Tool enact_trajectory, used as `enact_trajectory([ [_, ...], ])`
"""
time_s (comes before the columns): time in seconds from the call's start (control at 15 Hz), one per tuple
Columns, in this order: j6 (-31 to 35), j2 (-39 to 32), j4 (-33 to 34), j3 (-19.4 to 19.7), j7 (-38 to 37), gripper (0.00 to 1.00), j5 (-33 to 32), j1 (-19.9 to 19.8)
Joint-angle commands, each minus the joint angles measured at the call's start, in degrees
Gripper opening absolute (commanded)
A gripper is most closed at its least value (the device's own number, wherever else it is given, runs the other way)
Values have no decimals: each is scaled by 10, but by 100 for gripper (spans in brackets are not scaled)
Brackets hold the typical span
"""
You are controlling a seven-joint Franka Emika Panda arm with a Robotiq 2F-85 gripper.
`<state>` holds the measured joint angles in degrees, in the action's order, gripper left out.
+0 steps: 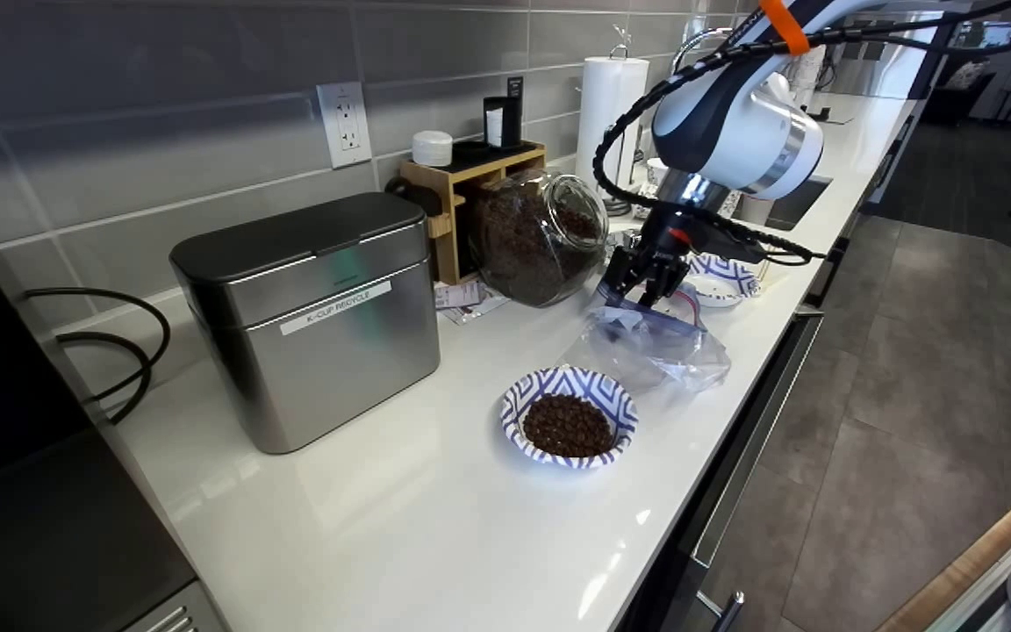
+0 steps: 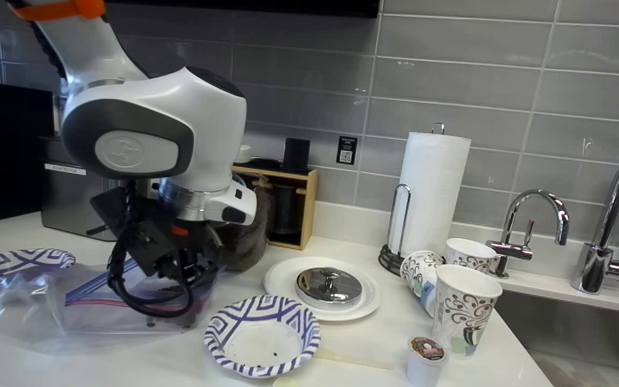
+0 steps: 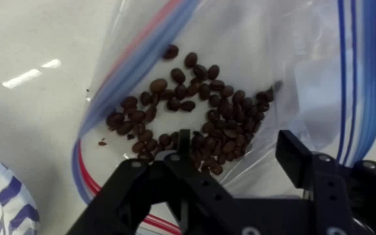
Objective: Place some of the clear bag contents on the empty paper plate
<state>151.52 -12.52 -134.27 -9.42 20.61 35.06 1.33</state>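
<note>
Jaws apart, no grip showing, the gripper (image 3: 235,150) hangs at the clear bag (image 3: 256,49), its dark beans (image 3: 188,106) mid-frame in the wrist view! Lower centre in an exterior view, the paper plate (image 2: 262,344) sits all but bare; the transfer looks yet to happen.

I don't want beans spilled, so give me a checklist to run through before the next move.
1. Clear bag open at the mouth: ok.
2. Beans inside it: ok.
3. Fingers apart: ok.
4. Beans gripped: not ok, none shows held.
5. Fingers touching beans: cannot tell.
6. Empty paper plate ready: ok, face up, apart from the bag in the wrist view, with only a few dark specks on it.
</note>
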Motion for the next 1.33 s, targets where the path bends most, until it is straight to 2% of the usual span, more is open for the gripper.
enact_trajectory([
  [0.0,10,-18,7,-2,-23,38,-21,3],
  [0.07,10,-19,7,-3,-24,30,-24,3],
  [0.27,9,-23,9,-2,-31,24,-38,4],
  [0.4,8,-24,10,-2,-38,23,-50,4],
  [0.53,8,-25,10,-2,-42,6,-59,4],
  [0.6,8,-25,10,-3,-44,0,-63,4],
  [1.27,-3,-6,5,-6,-41,1,-55,-5],
])
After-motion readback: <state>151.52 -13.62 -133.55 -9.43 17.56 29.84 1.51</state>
